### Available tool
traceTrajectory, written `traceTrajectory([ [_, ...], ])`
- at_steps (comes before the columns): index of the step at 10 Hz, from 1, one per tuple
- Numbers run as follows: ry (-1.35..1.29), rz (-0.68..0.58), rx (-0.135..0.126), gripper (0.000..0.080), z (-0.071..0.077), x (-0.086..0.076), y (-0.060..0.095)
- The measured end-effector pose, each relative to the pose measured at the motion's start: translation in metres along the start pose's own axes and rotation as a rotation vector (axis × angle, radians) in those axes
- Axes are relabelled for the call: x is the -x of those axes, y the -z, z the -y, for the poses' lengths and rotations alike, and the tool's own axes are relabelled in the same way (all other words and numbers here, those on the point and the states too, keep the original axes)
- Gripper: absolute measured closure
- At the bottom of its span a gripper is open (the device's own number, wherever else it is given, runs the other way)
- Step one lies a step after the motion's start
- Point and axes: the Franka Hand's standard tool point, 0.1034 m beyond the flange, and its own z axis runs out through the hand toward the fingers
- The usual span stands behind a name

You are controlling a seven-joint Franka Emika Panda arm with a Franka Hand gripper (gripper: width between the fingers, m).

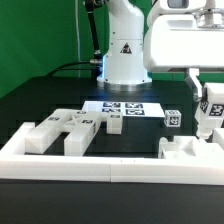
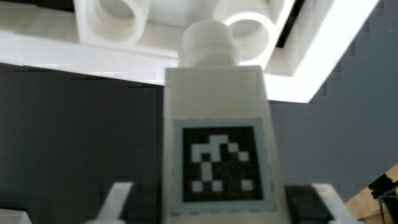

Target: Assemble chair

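Observation:
My gripper (image 1: pixel 209 118) hangs at the exterior view's right, shut on a long white tagged chair piece (image 1: pixel 210 106). In the wrist view the gripper (image 2: pixel 219 203) holds this piece (image 2: pixel 217 110) between its dark pads, with the light fingers (image 2: pixel 121 202) on either side. The piece's rounded peg end (image 2: pixel 212 42) points at a larger white chair part with round holes (image 2: pixel 128 20). That part (image 1: pixel 188 150) lies just below and in front of the gripper. Several more white chair blocks (image 1: pixel 62 130) lie at the exterior view's left.
The marker board (image 1: pixel 126 108) lies flat in front of the robot base (image 1: pixel 122 55). A small tagged white cube (image 1: pixel 172 117) stands beside it. A long low white border rail (image 1: pixel 100 166) runs along the front edge. The tabletop is black.

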Motion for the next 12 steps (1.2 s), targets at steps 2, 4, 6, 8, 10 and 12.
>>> traceTrajectory([
  [2, 0.002, -0.002, -0.001, 0.0509, 0.001, -0.004, -0.004],
  [4, 0.014, -0.022, 0.002, 0.0509, -0.002, -0.019, -0.012],
  [6, 0.01, -0.033, -0.004, 0.0509, 0.007, -0.019, -0.016],
  [8, 0.023, -0.174, 0.015, 0.0509, 0.001, -0.023, -0.015],
  [10, 0.024, -0.165, 0.009, 0.0509, 0.007, -0.015, -0.019],
  [12, 0.02, -0.158, 0.004, 0.0509, 0.013, -0.011, -0.021],
])
